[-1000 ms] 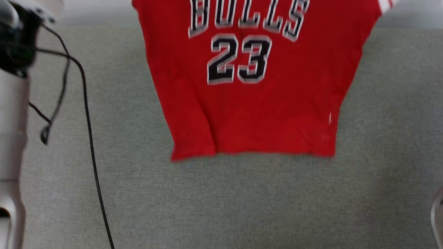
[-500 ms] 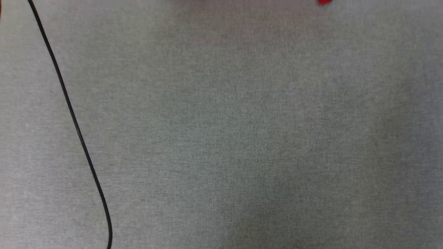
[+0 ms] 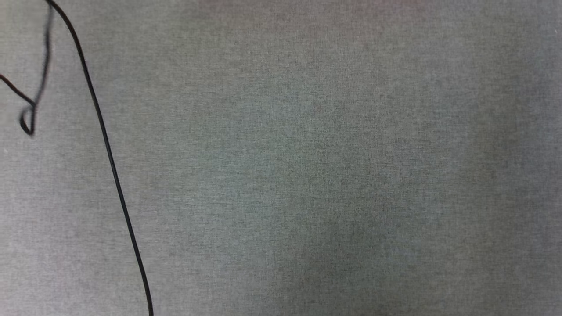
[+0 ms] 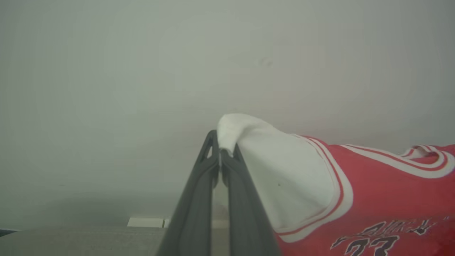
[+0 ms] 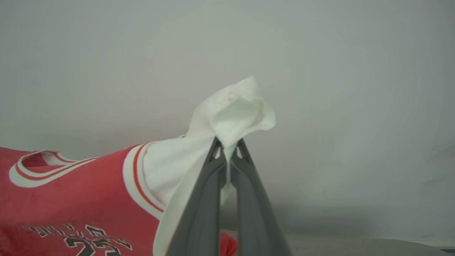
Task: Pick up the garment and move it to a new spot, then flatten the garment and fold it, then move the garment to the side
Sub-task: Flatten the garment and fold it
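Observation:
The garment (image 4: 373,192) is a red jersey with white sleeves, striped trim and black lettering, held up in the air in front of a pale wall. In the left wrist view my left gripper (image 4: 220,149) is shut on the tip of one white sleeve, the red body stretching off to the right. In the right wrist view my right gripper (image 5: 227,147) is shut on the bunched end of the other white sleeve (image 5: 231,113), and the garment (image 5: 71,192) runs off to the left, its round neck trim showing.
The head view looks down on a grey fabric surface (image 3: 307,175). A black cable (image 3: 109,162) runs across its left part from top to bottom, with a small loop of thinner cable (image 3: 27,123) at the far left.
The head view has swung down: the jersey that hung in its upper half a second ago has left the picture, and the grey surface and the cable remain.

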Motion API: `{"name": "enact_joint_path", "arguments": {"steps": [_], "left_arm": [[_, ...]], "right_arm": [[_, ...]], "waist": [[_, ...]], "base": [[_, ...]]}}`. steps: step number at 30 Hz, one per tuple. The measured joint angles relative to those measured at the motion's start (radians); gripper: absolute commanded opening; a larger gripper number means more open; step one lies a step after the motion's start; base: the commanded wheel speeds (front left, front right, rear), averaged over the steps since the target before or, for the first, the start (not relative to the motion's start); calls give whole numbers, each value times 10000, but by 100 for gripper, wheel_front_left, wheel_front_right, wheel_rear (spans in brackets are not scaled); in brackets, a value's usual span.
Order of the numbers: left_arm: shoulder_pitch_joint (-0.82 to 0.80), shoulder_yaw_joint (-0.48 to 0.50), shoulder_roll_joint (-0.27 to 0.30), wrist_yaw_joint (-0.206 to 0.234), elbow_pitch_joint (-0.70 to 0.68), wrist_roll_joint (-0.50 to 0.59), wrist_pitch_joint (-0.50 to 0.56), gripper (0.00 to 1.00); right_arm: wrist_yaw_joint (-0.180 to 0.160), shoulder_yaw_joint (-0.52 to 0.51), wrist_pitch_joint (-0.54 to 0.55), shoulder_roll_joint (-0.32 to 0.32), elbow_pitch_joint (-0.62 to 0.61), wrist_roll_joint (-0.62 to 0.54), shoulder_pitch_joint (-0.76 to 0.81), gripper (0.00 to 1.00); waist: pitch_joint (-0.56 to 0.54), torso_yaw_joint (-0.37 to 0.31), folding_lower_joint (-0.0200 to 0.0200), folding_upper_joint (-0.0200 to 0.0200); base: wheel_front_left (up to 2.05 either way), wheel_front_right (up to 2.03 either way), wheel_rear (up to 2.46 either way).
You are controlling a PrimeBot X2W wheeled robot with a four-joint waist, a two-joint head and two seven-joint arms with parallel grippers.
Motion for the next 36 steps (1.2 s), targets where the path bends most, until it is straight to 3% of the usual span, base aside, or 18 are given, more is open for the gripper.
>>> {"name": "enact_joint_path", "arguments": {"steps": [9, 20, 26, 36], "left_arm": [[2525, -803, 100, -4, -376, -1365, -128, 0], [6886, -1041, 192, 46, -1478, -2357, -903, 0], [9107, -1035, 171, 564, -2389, -2667, -1085, 0], [12666, -959, 268, 1939, -4575, -3346, -997, 0]], "right_arm": [[-2, 742, -291, 88, -4, 807, 2800, 0], [-2, 1262, 190, -173, -2324, 1916, 7840, 0], [-4, 1058, 742, -341, -3973, 2104, 10697, 0], [0, 115, 1553, 370, -6326, 2504, 15019, 0]], "waist": [[-835, 111, -1, 0], [-2685, 194, -3, 0], [-3731, 264, -4, 0], [-5068, 458, -5, 1]], "base": [[0, 0, 0], [0, 0, 0], [0, 0, 0], [0, 0, 0]]}}
